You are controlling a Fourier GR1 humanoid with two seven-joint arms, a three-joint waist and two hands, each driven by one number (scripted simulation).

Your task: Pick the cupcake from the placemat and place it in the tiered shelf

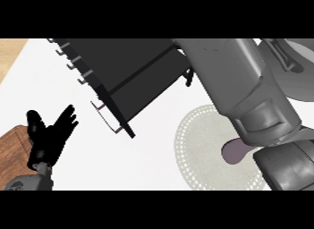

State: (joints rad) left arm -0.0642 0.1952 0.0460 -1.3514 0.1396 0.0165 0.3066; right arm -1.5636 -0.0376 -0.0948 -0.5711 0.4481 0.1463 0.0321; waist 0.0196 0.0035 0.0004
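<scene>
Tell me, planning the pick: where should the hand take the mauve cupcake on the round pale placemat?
Only a rounded edge of the mauve cupcake shows beside the grey right forearm. Probably grip its sides, coming from above: it sits on the round pale placemat, left side unobstructed.

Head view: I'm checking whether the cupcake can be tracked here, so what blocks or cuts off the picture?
Head view: the right forearm fills the right side, hiding all but a pinkish sliver of the cupcake on the placemat; the right hand is unseen; the tiered shelf is cropped at the top.
</scene>
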